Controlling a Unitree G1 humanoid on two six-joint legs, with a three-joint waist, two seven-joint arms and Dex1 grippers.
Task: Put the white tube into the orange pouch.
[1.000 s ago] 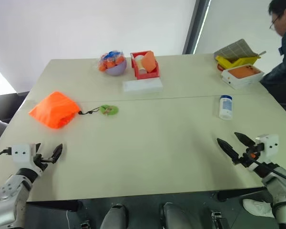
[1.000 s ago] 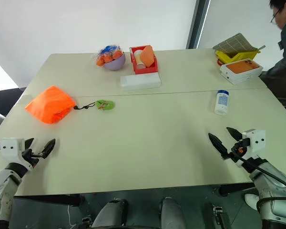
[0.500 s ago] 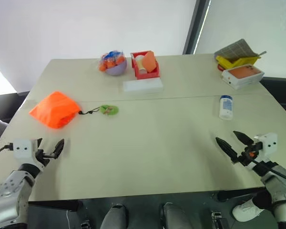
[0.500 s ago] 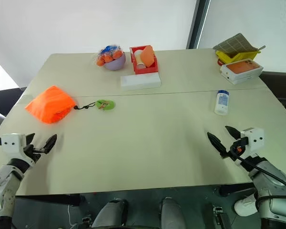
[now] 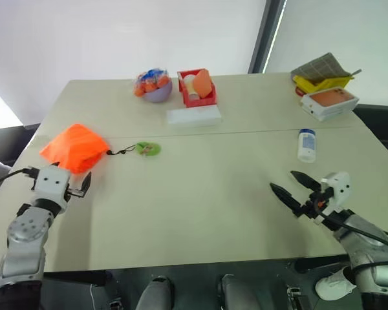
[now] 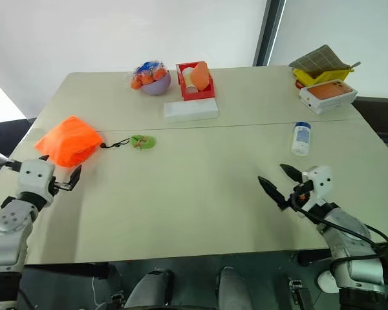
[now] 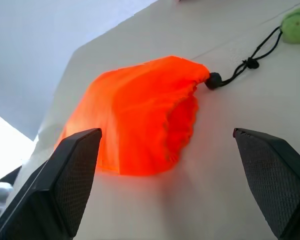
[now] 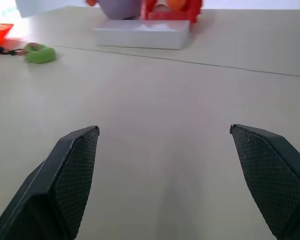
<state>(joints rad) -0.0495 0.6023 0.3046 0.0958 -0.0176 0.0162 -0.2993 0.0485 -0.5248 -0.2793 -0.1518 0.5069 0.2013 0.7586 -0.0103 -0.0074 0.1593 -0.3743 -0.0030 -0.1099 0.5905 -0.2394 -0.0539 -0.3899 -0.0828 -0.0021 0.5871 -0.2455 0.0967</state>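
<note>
The white tube (image 5: 306,144) lies on its side on the pale table (image 5: 200,194), on the robot's right side. It sits a bit beyond the right gripper (image 5: 291,188), farther from the robot, and the two do not touch. The right gripper has its two black fingers spread wide and holds nothing. The tube is a small round plastic thing with a blue cap at one end and bluish print on its side. The orange pouch (image 7: 140,117) lies on the left side of the table, just in front of the left gripper (image 5: 84,184). That gripper is spread wide too, with nothing in it. Its pads (image 7: 75,170) look bumpy, like a fine net. The pouch is soft, bright cloth, all crumpled and puffy, pulled tight at one end. A thin black cord (image 7: 250,60) comes out of that end and runs to a green ring (image 5: 147,149) lying flat. Far back sit a flat white box (image 5: 193,116) with smooth sides, a red basket (image 5: 196,87) and a purple bowl (image 5: 154,87) of little wrapped things.
</note>
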